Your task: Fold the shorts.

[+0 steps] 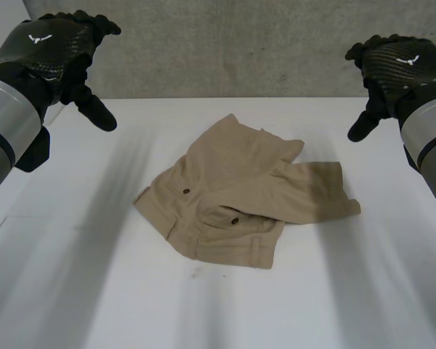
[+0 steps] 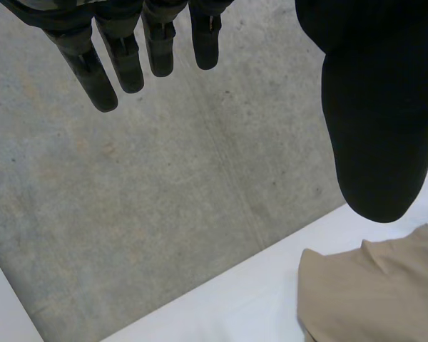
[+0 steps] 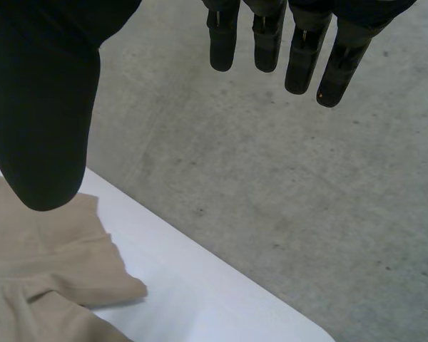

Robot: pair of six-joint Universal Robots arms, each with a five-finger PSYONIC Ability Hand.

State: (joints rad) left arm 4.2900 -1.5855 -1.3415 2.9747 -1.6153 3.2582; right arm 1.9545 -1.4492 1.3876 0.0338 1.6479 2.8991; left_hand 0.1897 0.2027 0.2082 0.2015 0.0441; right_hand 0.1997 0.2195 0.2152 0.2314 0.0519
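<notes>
Pretty much nothing done yet, I'd say. The tan shorts [image 1: 240, 193] lie mid-counter [image 1: 94, 276] in a rumpled heap, one leg flopped out sideways, two dark buttons showing. Left hand [image 1: 54, 51] and right hand [image 1: 392, 69] hover high on either side, fingers straight, holding nothing. The whole fold is left to do.

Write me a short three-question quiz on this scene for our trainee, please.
1. True or false: the left hand is holding the shorts.
2. Pick one: the right hand is A) open, holding nothing; B) pinching cloth; C) hidden under cloth.
3. What colour are the shorts?
Key: 1 false, it is raised clear of them; 2 A; 3 tan.
</notes>
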